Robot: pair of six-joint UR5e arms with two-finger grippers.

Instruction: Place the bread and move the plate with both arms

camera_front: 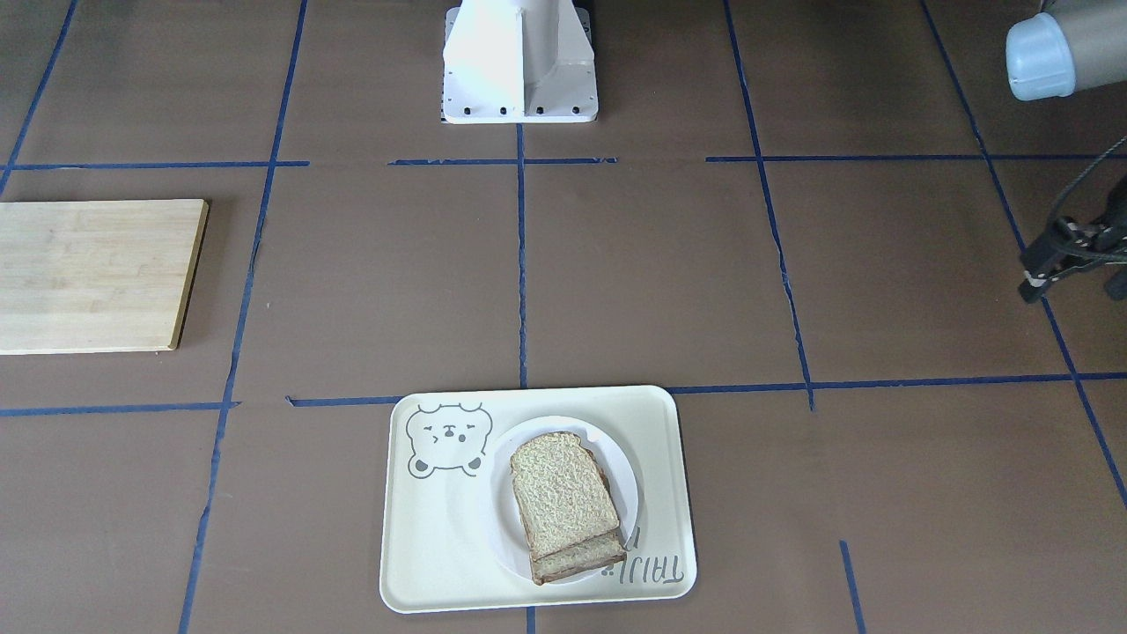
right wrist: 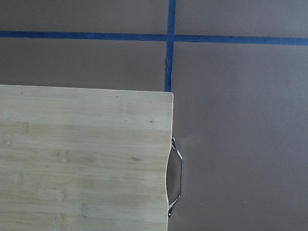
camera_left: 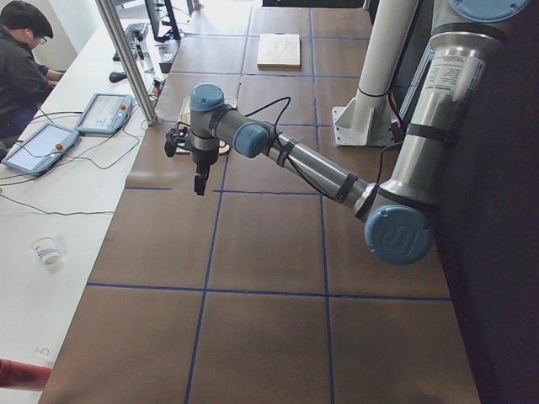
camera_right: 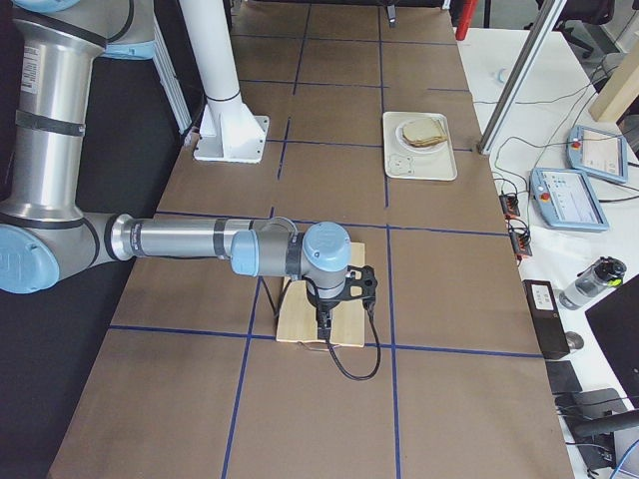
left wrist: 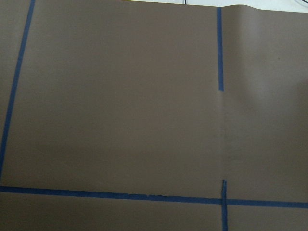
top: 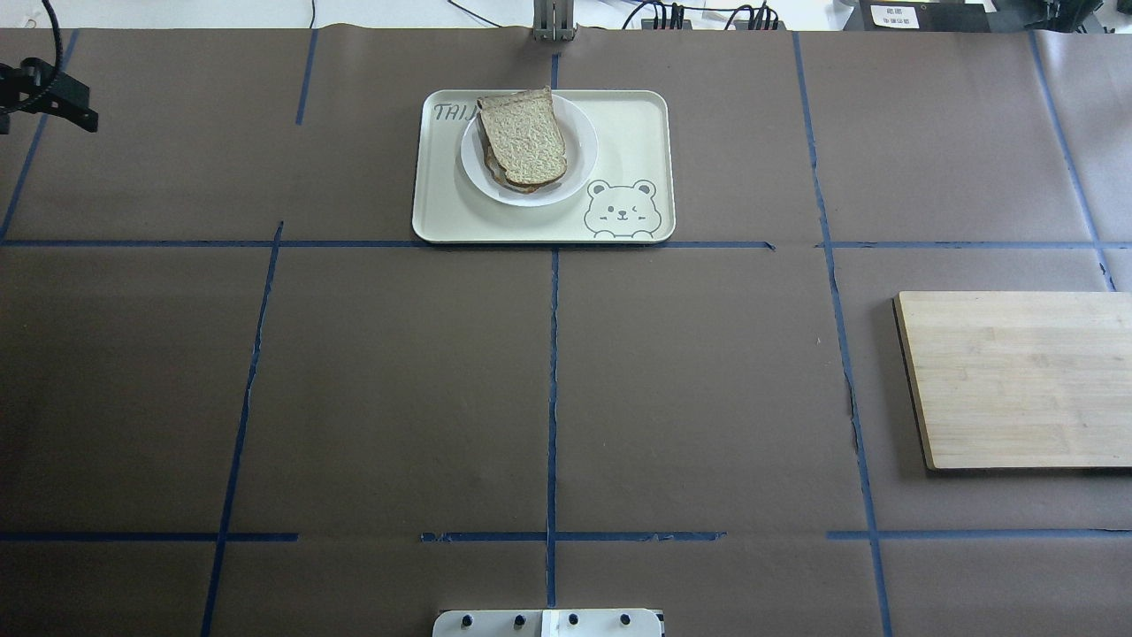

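Observation:
The coarse tan bread lies on top of a second slice on the white plate. The plate stands on the cream bear tray at the far middle of the table, also in the overhead view. My left gripper hangs empty above bare table far to the tray's side, cut off by the frame edge; it is wide open. My right gripper shows only in the exterior right view, above the wooden cutting board; it is wide open.
The cutting board lies at the table's right end, with a metal handle at one edge. The white robot base stands at the near middle. Blue tape lines cross the brown table cover. An operator sits beside the table.

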